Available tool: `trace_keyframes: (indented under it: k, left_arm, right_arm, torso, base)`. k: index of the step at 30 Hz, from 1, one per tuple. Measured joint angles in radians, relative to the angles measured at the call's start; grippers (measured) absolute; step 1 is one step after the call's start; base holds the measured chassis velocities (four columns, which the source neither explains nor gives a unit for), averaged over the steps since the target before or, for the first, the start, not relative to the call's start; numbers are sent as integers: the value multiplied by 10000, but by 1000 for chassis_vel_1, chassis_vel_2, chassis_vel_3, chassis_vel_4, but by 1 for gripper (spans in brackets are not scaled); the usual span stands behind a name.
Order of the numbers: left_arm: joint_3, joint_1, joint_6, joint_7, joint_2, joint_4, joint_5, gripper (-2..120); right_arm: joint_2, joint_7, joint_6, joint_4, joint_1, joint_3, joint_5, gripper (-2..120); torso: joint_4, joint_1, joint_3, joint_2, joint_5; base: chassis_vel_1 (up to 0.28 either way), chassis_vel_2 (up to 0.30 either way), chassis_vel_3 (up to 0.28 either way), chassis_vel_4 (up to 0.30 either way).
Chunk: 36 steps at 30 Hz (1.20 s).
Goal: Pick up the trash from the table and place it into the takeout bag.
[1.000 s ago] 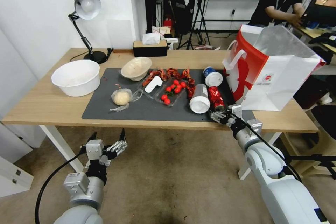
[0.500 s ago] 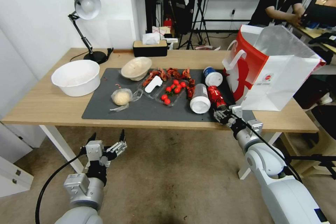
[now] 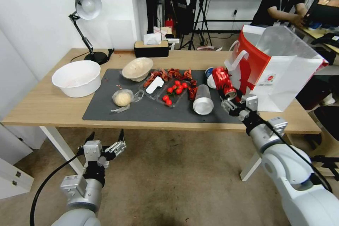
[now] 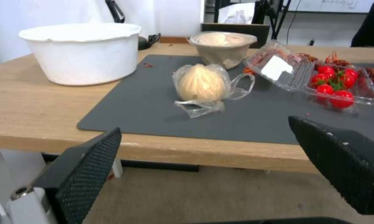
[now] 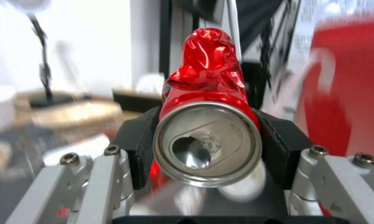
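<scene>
My right gripper (image 3: 231, 99) is shut on the crushed red can (image 3: 223, 81), lifted above the grey mat (image 3: 148, 109) just left of the takeout bag (image 3: 279, 67). In the right wrist view the can (image 5: 207, 124) sits end-on between the black pads (image 5: 280, 146). Still on the mat lie the clear cup with a white lid (image 3: 202, 100), the blue-white cup (image 3: 209, 77) partly behind the can, the beige bowl (image 3: 137, 68) and the clear bag with a pale lump (image 3: 123, 97). My left gripper (image 3: 105, 140) hangs open just in front of the table's front edge, facing the bagged lump (image 4: 201, 84).
A large white bowl (image 3: 76, 77) sits at the table's left end. A clear tray of cherry tomatoes (image 3: 173, 91) and red crayfish scraps (image 3: 169, 74) lie mid-mat. A desk lamp (image 3: 86, 24) and tissue box (image 3: 152, 47) stand at the back edge.
My right gripper closed on the red can, lifted it off the mat and carried it up and right toward the bag. The left arm barely moved.
</scene>
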Motion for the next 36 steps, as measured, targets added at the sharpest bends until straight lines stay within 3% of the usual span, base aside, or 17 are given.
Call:
trace_keyframes:
  k: [3,11,16,19,26,28,36]
  left_arm:
    - [-15,99,-179,100,-32,-13,1,100]
    - [-20,155,-275,262,-96,-12,159,100]
    - [-41,173,-319,273,-95,15,159,100]
    - [-43,129,-338,279,-79,18,-31,100]
    - [-68,72,-433,324,-14,92,-72,100]
    - [-96,36,-434,328,18,105,-89,100]
    - [-93,37,-433,329,21,131,-91,100]
  right_arm:
    - [-610,145,885,161,501,146,804,52]
    - [-1495,1087,1584,-521,1759,382,2522,52]
    - [-1879,1490,1574,-1012,2435,523,3059,52]
    - [-2211,2323,1174,-1586,3163,533,4288,52]
    - [-2485,2872,924,-2199,3690,517,4728,52]
    - [-2604,3473,591,-2293,3896,483,4980,52]
    - [-2743,3677,293,-2486,4010,466,5128,75]
  torso:
    - [1,0,1,0,1]
    - [2,0,1,0,2]
    - [1,1,1,-1,1]
    - [2,0,1,-1,-1]
    - [0,2,1,-1,2]
    - [0,2,1,-1,1]
    - [0,2,1,-1,0]
  base:
    - [0,0,0,0]
    - [0,0,0,0]
    - [0,0,0,0]
    - [0,0,0,0]
    - [0,0,0,0]
    - [0,0,0,0]
    - [0,0,0,0]
